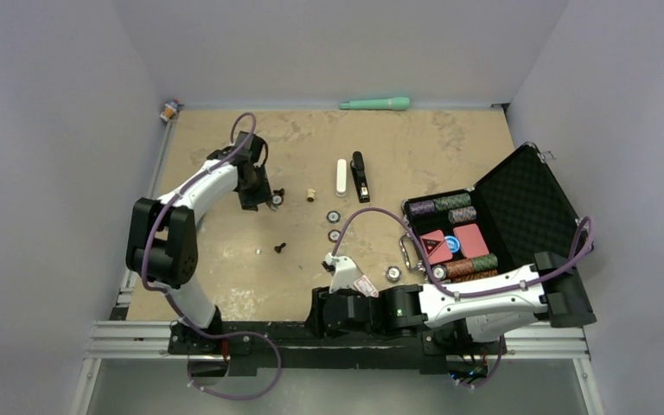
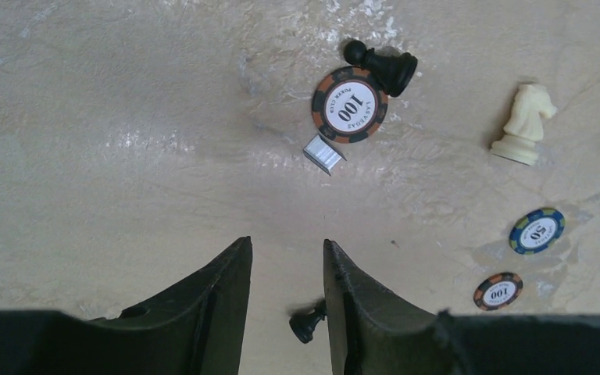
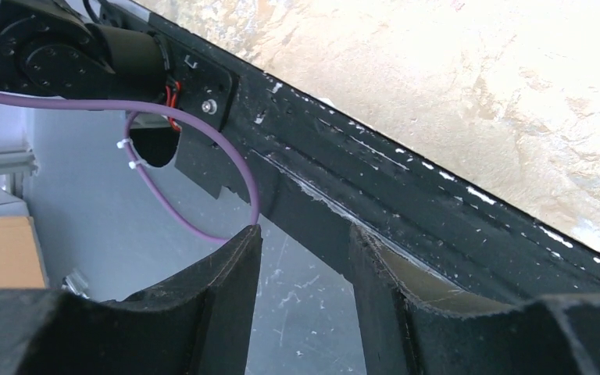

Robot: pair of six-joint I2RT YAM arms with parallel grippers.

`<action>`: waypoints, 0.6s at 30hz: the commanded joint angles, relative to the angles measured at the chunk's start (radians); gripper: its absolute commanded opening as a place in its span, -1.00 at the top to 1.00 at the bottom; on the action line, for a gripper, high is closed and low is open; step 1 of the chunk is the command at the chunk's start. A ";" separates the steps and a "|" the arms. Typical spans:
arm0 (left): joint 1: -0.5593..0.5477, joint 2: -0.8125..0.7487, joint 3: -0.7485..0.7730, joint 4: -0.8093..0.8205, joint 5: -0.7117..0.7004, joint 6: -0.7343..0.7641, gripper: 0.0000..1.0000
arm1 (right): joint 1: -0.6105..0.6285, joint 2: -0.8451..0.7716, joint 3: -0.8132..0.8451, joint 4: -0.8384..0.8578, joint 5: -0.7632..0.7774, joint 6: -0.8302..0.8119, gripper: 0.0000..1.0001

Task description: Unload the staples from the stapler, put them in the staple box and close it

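Black stapler (image 1: 360, 176) lay at far centre of table (image 1: 450, 147), just beside white bar (image 1: 341, 177), well apart from both arms. Left gripper (image 2: 285, 242) hung part-open, empty, near staple strip (image 2: 323, 154) beside poker chip (image 2: 349, 104). Right gripper (image 3: 305, 228) stood part-open, empty, over near edge.

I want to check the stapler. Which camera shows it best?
The top external view: the stapler lies in full sight beside the white bar. Neither wrist view shows it.
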 commanded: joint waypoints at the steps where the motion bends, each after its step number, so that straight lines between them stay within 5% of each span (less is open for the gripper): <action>1: -0.005 0.048 0.049 0.048 -0.043 -0.079 0.17 | 0.014 0.007 0.031 -0.031 0.060 0.038 0.02; 18: -0.005 0.230 0.143 0.012 -0.061 -0.294 0.30 | 0.017 -0.079 -0.038 -0.020 0.072 0.034 0.02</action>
